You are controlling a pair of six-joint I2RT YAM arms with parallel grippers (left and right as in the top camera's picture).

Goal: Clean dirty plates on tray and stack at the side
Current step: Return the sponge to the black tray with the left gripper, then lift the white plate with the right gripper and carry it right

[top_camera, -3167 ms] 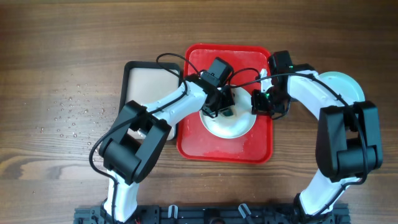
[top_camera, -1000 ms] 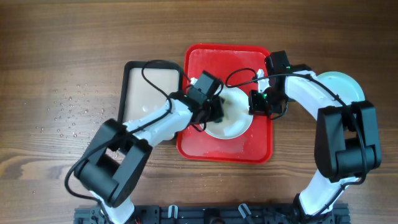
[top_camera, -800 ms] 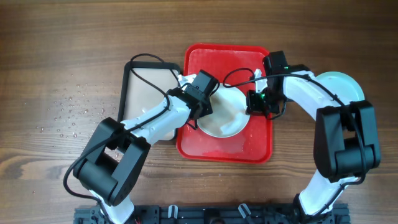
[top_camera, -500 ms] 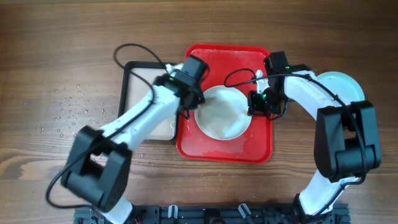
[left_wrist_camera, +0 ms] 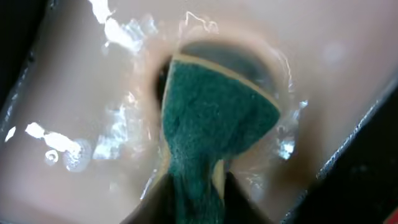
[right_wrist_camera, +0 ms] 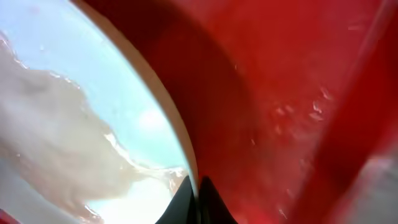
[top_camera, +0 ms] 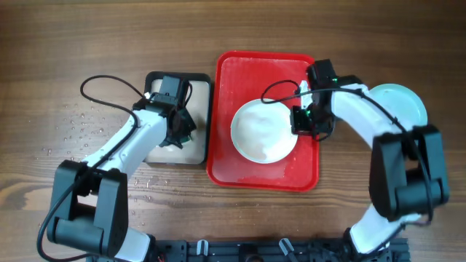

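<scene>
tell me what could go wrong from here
1. The right end effector pinches only the rim of the white plate, which holds cloudy water; lifting it could let it slip or spill over the red tray.
2. The left end effector holds the green sponge by one end in the wet black-rimmed tray; it may drip across the table.

Overhead looks straight down; wrist views press close to cream tray and red tray.
</scene>
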